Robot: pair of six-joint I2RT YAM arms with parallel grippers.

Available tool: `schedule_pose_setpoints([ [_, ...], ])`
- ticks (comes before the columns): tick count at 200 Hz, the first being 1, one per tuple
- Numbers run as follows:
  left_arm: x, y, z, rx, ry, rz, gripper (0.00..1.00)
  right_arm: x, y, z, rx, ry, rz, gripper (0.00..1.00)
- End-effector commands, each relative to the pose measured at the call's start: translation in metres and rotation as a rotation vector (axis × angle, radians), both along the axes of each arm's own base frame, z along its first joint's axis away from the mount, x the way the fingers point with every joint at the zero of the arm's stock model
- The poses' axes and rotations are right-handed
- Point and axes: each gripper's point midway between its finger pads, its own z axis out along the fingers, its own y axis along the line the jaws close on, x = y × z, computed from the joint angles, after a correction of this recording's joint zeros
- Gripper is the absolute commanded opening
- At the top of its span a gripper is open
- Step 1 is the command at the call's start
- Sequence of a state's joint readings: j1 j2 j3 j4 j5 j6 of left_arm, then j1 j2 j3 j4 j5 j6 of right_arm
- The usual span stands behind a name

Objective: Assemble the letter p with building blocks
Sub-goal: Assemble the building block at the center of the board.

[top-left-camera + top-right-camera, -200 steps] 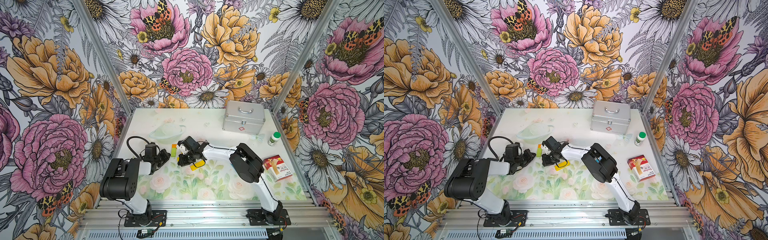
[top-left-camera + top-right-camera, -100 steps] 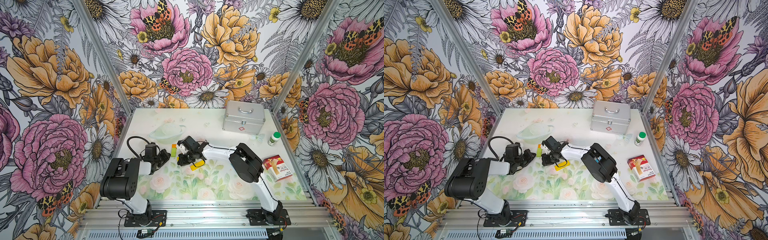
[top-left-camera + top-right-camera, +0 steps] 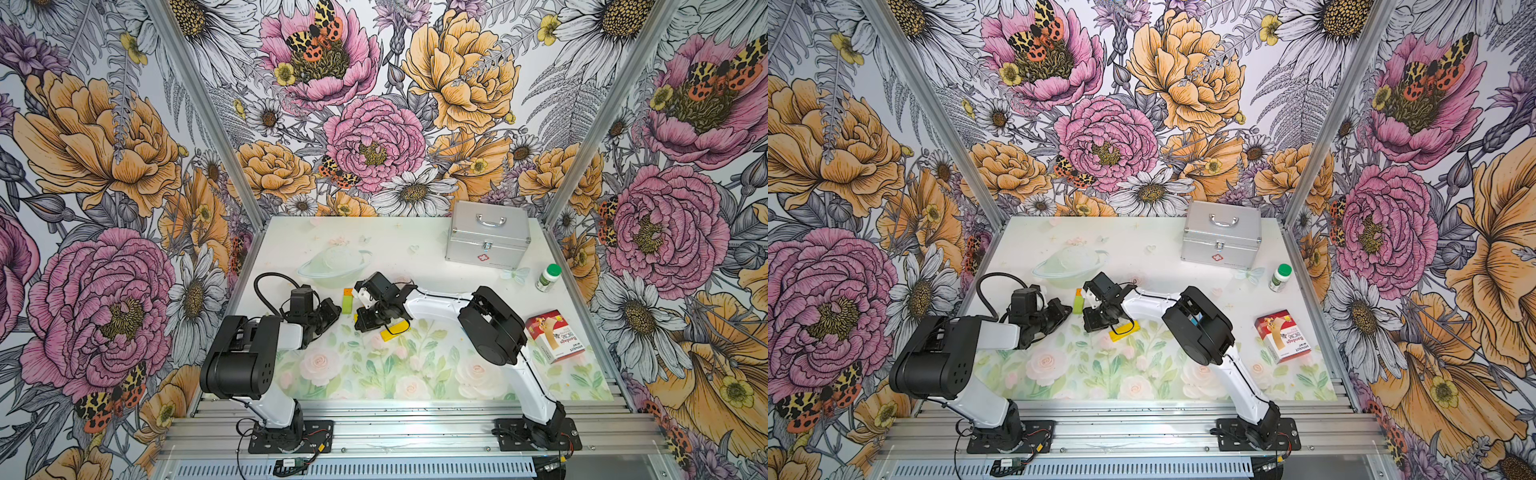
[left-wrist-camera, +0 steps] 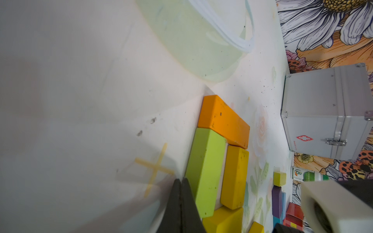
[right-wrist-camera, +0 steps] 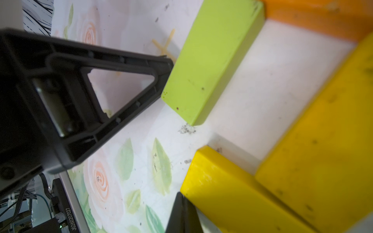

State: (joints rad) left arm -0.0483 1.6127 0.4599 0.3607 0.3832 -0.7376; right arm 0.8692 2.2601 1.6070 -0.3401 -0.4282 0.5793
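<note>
The left gripper point(image 4: 180, 201) has its tips pressed together and holds nothing. They rest right against the long side of the green block point(image 4: 205, 171). I think it works best as a wall there.

At three o'clock of it, the right gripper point(image 5: 182, 211) is squeezed shut too, and empty. It sits at the end of the crooked lower yellow block point(image 5: 232, 191). A slow push should bring that block square to the green one.

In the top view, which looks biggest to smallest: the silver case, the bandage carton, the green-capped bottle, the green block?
1. silver case
2. bandage carton
3. green-capped bottle
4. green block; part of it may be hidden, so its place below the bottle is unsure.
</note>
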Motion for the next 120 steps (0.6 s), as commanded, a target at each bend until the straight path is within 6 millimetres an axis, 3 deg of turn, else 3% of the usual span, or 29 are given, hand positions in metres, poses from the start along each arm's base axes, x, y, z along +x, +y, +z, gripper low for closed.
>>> schedule_pose_setpoints([
  [1,-0.003,0.0,-0.006,-0.012,0.024,0.005,0.0,0.004,-0.014,-0.003,-0.065,-0.026,-0.019,0.0],
  [48,-0.004,0.002,-0.003,-0.012,0.017,0.018,0.0,-0.001,-0.011,0.021,-0.034,-0.07,0.011,0.0],
  [76,-0.004,0.007,0.0,0.004,0.003,0.039,0.06,-0.001,-0.013,0.041,-0.013,-0.107,0.015,0.0],
  [120,-0.018,0.013,-0.004,0.034,0.012,0.083,0.08,0.006,-0.041,0.062,-0.039,-0.17,-0.046,0.0],
])
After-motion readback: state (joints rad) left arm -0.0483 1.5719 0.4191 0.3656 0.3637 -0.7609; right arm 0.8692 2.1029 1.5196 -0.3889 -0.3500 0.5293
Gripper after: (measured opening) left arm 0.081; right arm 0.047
